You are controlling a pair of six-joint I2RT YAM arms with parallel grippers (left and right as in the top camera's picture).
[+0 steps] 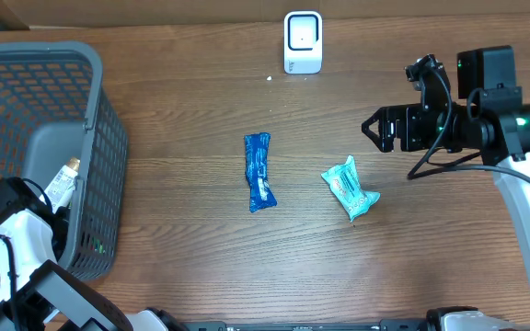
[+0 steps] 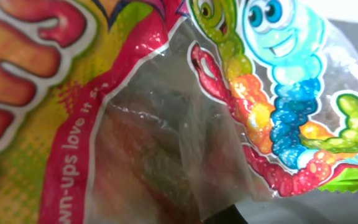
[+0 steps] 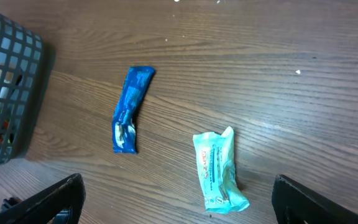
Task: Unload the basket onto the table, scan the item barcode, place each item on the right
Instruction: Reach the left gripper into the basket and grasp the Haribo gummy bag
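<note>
Wooden table (image 1: 201,110) with white scanner (image 1: 303,41)

I see a brown wood-grain table (image 1: 182,92), dk grey grid basket (image 1: 99,138), white scanner (image 1: 303,41). One wrapper (image 1: 259,172) is blue w/ white print, the packet (image 1: 350,188) mint green. Candy bag (image 2: 73,155): pink, yellow, clear window, rainbow cartoon worm.

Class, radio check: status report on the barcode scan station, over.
Left end effector shut inside basket, candy bag filling its view, grip unconfirmed. Right end effector open above table. Blue packet, teal packet loose mid-table; scanner unblocked.
</note>
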